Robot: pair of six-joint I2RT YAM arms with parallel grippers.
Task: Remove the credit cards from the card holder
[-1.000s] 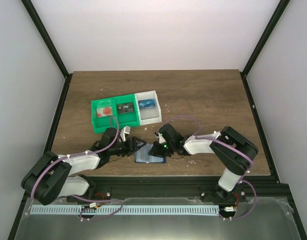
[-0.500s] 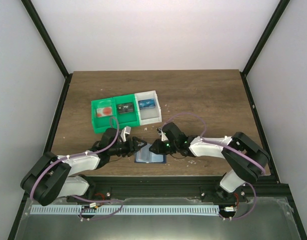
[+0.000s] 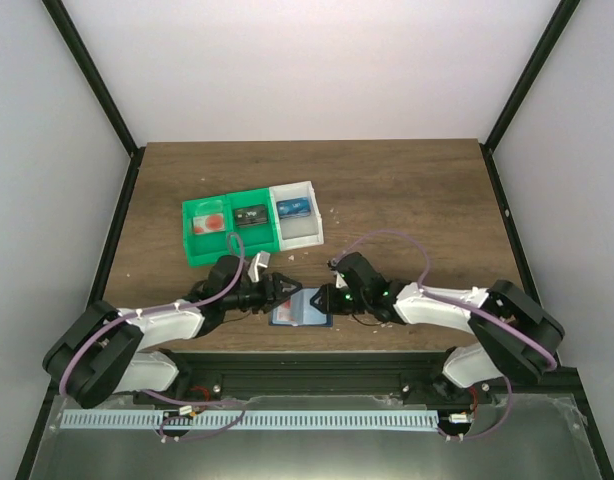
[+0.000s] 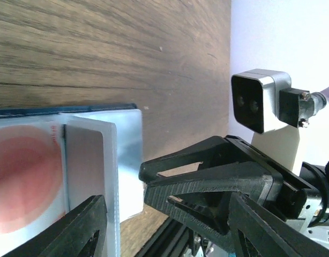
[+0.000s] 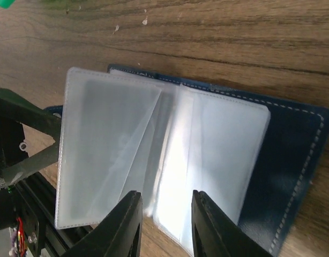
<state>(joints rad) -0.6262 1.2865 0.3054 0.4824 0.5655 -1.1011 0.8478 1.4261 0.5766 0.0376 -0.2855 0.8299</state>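
Where the two arms meet near the front edge of the table, you see the card holder lying open and flat on the wood between the two grippers. Your left gripper reaches in from the left and hangs just over the holder's left edge. Its fingers stand wide apart, clenched on nothing, and a corner of the holder shows beyond the gap. In that wrist view you can make out a red-and-white card inside a clear pocket of the holder, with a large red disc on a pale ground.

Your right gripper comes in from the right, close to the tip of the left one. Its fingers are parted by a narrow gap, and the near edge of the clear pockets shows in that gap. You cannot tell whether either pad touches the plastic. The pockets are fanned open over the dark blue cover, whose stitched rim is exposed on the right.

Farther back, well apart from the holder, stands the green-and-white tray. The card with a red spot lies in its left green compartment, the dark card in the middle one, and the blue card in the white one.
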